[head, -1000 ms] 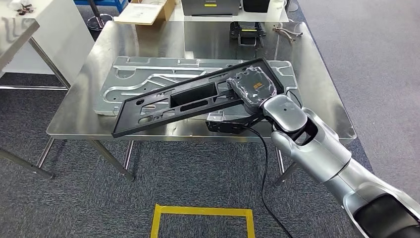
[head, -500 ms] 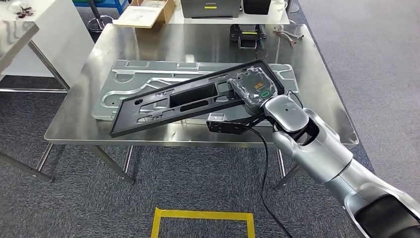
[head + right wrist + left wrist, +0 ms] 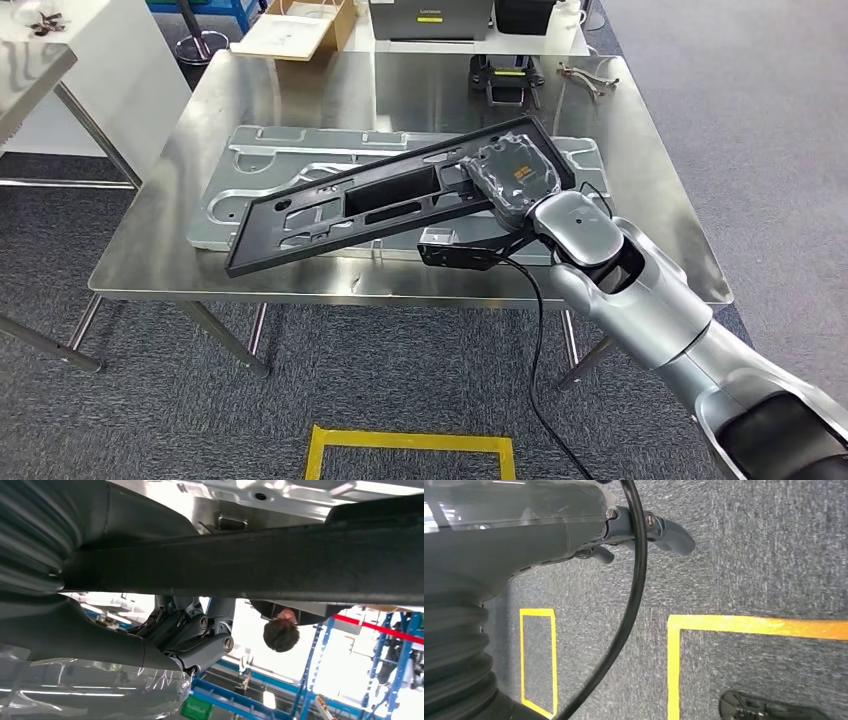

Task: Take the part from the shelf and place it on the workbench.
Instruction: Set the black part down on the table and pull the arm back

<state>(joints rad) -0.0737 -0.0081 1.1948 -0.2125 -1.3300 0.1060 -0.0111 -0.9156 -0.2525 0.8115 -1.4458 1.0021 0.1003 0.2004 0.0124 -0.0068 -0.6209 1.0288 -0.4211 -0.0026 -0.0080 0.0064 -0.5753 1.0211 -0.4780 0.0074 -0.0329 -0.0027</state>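
My right robot hand (image 3: pixel 512 178) grips the right end of the black part (image 3: pixel 385 198), which slants over the surface (image 3: pixel 300 90), its left end near the front edge and the held end raised toward the right side. Beneath it a silver panel (image 3: pixel 260 160) lies flat on the surface. My left robot hand (image 3: pixel 644 527) hangs over the floor (image 3: pixel 754 570), fingers open, holding nothing.
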